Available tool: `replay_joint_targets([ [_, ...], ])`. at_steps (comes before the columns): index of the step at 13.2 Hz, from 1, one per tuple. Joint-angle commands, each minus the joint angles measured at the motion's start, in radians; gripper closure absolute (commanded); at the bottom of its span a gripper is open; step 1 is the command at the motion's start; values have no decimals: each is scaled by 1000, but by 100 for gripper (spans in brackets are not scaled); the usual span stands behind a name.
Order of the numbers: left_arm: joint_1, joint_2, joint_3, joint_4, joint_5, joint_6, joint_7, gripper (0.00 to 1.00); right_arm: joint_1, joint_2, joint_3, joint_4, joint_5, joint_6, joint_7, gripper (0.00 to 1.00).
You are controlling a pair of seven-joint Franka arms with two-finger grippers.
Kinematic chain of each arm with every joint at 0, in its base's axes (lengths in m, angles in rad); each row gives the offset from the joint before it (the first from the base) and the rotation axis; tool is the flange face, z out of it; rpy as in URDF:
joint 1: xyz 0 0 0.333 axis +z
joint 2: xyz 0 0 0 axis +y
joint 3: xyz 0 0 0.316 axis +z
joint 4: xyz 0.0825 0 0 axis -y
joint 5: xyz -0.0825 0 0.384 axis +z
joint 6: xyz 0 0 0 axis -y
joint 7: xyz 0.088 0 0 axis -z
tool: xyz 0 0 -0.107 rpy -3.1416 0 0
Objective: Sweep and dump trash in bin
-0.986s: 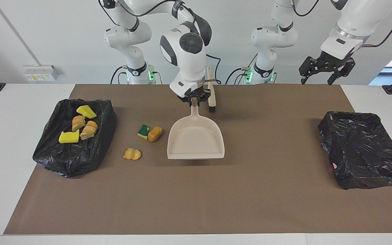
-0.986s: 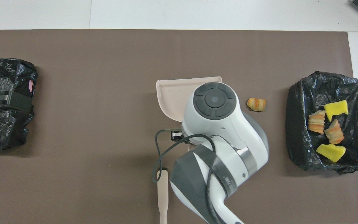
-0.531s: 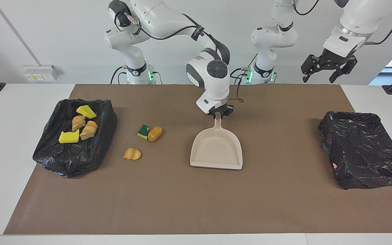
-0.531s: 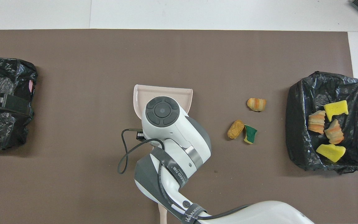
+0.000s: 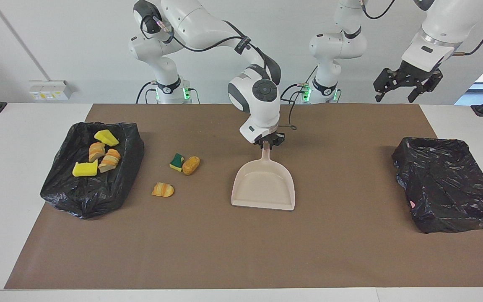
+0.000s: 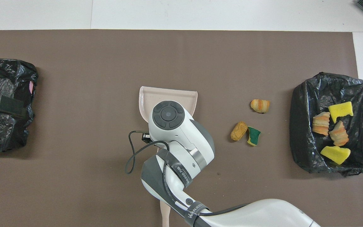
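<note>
Right gripper (image 5: pixel 266 143) at dustpan (image 5: pixel 263 184) handle tip — grip unclear, left gripper (image 5: pixel 407 82) spread, raised, croissant piece (image 5: pixel 162 189) lying crosswise.

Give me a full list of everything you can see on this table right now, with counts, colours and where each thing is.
Trash in bag: four, two yellow sponge chunks and two orange-brown bread pieces, in the black-lined bin at the right arm's end.
Loose trash: three on the brown mat, a green-and-yellow sponge touching a brown bread roll, and a croissant piece farther from the robots.
Dustpan: one, beige, mid-mat.
Brush handle: one, beige, nearer the robots, mostly hidden.
Second bin: one, black-lined, left arm's end.
Right gripper: at the dustpan's handle.
Left gripper: open, waiting raised near the second bin's end.
</note>
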Motion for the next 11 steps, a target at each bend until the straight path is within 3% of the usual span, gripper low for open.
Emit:
replay_joint_targets([
  [1, -30, -45, 46, -62, -17, 40, 21, 0, -45, -61, -1, -29, -73, -2, -16, 0],
  [3, -21, -48, 45, -63, -16, 30, 17, 0, -136, -130, -1, -31, -114, -53, -97, 0],
  [6, -24, -43, 43, -54, -14, 33, 9, 0, -319, -240, 3, -20, -128, -142, -365, 0],
  [11, -32, -46, 30, -60, -16, 36, 17, 0, -427, -343, -10, 18, -139, -301, -519, 0],
])
